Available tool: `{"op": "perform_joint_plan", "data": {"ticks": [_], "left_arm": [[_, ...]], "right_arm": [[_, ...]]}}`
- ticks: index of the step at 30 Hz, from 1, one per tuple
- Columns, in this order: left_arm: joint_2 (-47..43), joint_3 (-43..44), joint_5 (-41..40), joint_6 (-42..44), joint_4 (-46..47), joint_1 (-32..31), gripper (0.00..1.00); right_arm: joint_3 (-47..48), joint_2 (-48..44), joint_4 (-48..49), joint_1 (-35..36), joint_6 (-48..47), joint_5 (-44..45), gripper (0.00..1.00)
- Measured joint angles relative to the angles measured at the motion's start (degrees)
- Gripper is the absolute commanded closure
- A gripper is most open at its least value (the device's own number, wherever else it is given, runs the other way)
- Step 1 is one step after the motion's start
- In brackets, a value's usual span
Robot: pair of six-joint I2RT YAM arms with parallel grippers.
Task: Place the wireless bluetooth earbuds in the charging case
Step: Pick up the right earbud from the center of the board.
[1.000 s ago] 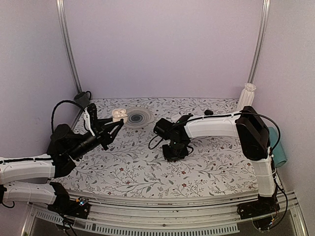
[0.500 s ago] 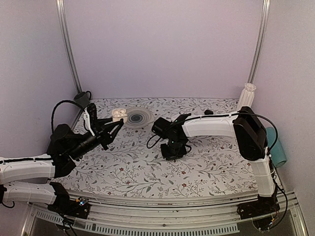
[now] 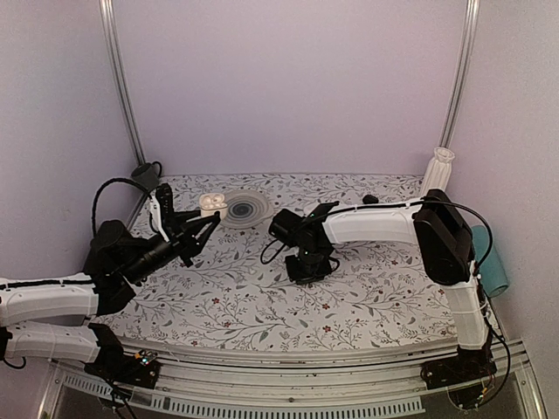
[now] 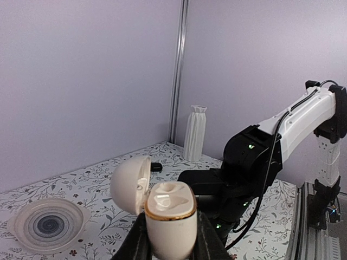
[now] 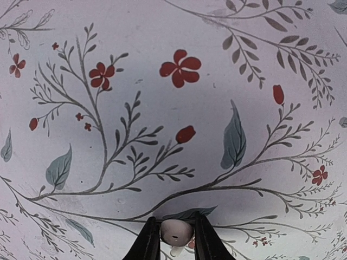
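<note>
The charging case (image 4: 169, 216) is white with a gold rim. Its hinged lid (image 4: 130, 184) stands open to the left, and two wells show in its top face. My left gripper (image 4: 169, 248) is shut on the case body and holds it upright above the back left of the table, near the case (image 3: 210, 204) in the top view. My right gripper (image 5: 177, 238) points straight down at the floral table (image 5: 162, 108). One small white earbud (image 5: 176, 232) sits between its fingers, touching both. The right wrist (image 3: 306, 257) hides that earbud from above. No other earbud shows.
A ribbed round dish (image 3: 248, 209) lies just right of the case. At the back right stands a white vase (image 3: 437, 170), with a small black piece (image 3: 370, 199) near it. A teal cylinder (image 3: 492, 266) sits beyond the table's right edge.
The right arm has shifted slightly left over the table and its jaws have narrowed onto the earbud. The left arm and the case have not moved.
</note>
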Motion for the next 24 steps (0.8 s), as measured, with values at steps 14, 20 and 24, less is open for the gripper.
{"op": "perform_joint_plan", "data": {"ticks": [14,20,24], "left_arm": [[1.01,0.00,-0.02,-0.61,0.07,-0.09,1.00],[2.27,0.00,-0.24,-1.40,0.57,-0.11,1.00],[3.56,0.00,-0.98,-2.05,1.25,-0.15,1.00]], "right_arm": [[-0.09,0.02,0.44,0.17,-0.94,0.87,0.89],[-1.51,-0.74,2.64,0.20,-0.94,2.10,0.91],[-3.48,-1.95,4.52,0.20,-0.96,3.41,0.91]]}}
